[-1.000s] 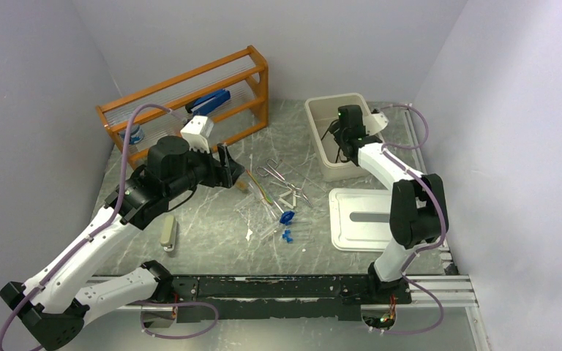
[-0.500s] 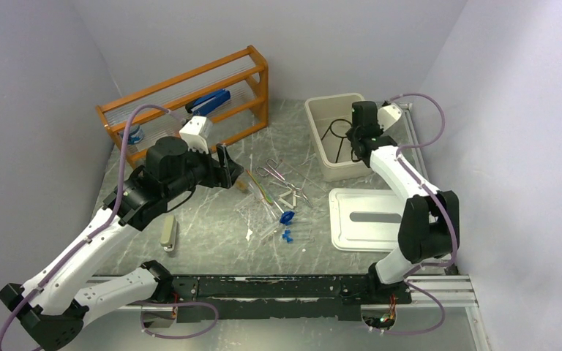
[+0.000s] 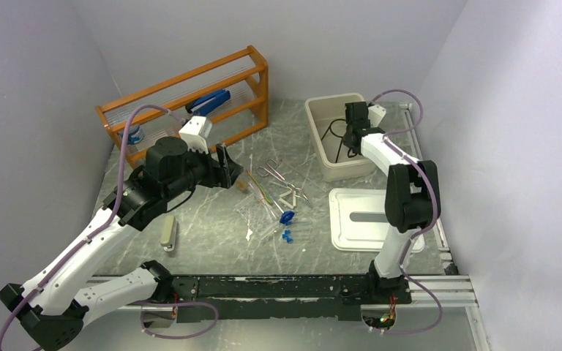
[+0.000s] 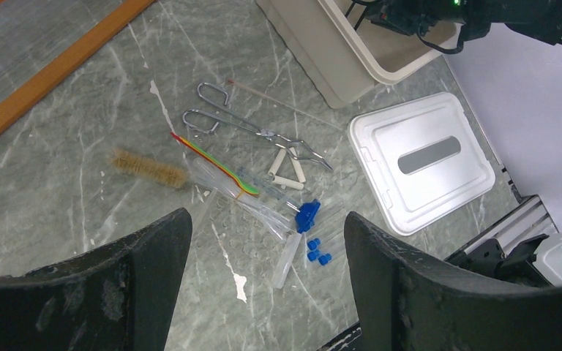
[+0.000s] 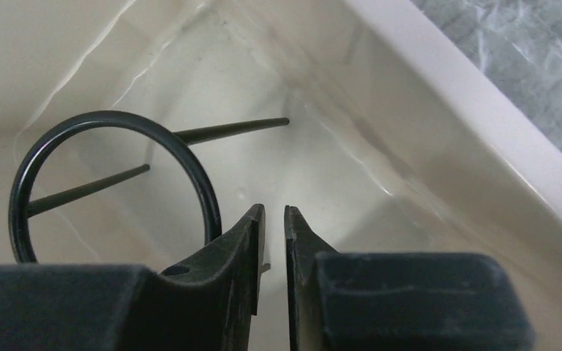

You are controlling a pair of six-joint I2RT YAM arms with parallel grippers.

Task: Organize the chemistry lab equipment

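R gripper [image 5: 274,212] is down inside the beige bin [image 3: 313,135], which sits toward the far-right corner. Its jaws are all but closed, only a hairline slit, w/ nothing seen in it. The black wire ring stand [image 5: 110,117] lies on the bin floor, its ring passing just behind 1 finger; touching or not, can't tell. L gripper [image 4: 267,219] hovers spread wide and empty over the table centre, above the loose pile: metal tweezers [image 4: 252,130], white triangle [image 4: 287,181], thin rods [image 4: 219,168], clear blue-capped tubes [image 4: 285,259].

Handling, my read: the ring stand is stiff, light, thin wire, likely to swivel in a pinch, so grip a straight leg close to the ring. Tubes look light, round, prob. fragile and apt to roll; take 1 mid-body. Tweezers: pinch across the shank, not the loops.

Views: R wrist alone shows the jaw slit; top view shows the ring too, and the wrist over the bin. L wrist resolves the pile plus a brush [image 4: 146,167]; top view too shows the wooden rack [image 3: 264,91] at the far-left corner and the white lid [image 3: 366,219] near the right edge.
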